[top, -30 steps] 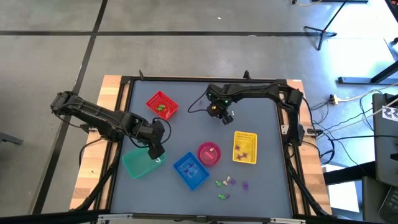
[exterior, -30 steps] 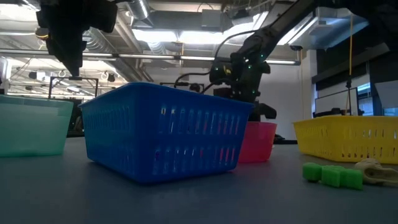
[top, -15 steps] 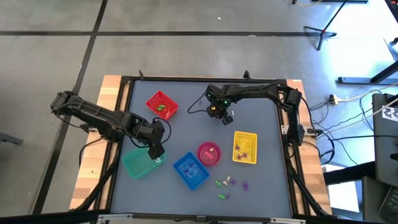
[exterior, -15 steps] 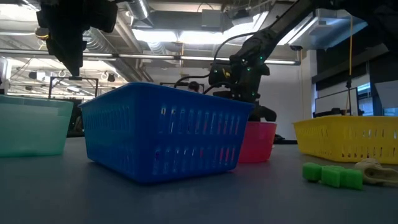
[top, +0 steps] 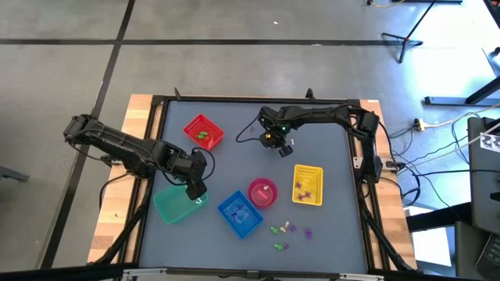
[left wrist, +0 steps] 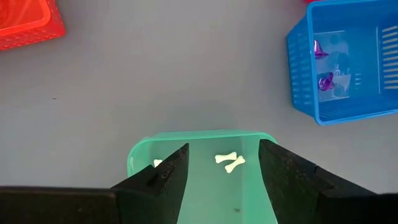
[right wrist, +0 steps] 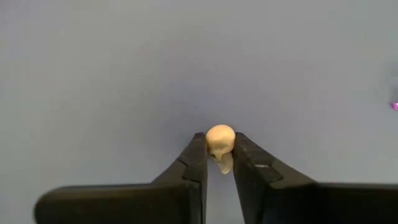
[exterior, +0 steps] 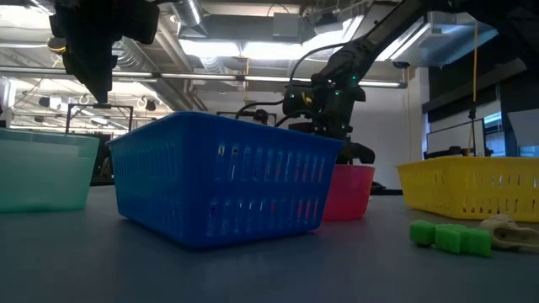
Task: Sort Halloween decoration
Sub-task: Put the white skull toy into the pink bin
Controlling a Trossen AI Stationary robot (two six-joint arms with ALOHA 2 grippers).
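Between the right gripper's two dark fingers sits a tiny cream skull, pinched at the tips over bare grey table near the far edge, well apart from the yellow basket. Across the table, the left gripper hangs with jaws spread above the teal basket, where small white bones lie. More trinkets are scattered near the front edge, by the blue basket.

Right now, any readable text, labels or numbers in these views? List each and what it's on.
None readable.
Black-and-white patterned marker at the high view's right edge: a pattern, not text.
Blue basket, teal basket, red basket, yellow basket: no labels visible.
Cream skull in the right gripper: unmarked.
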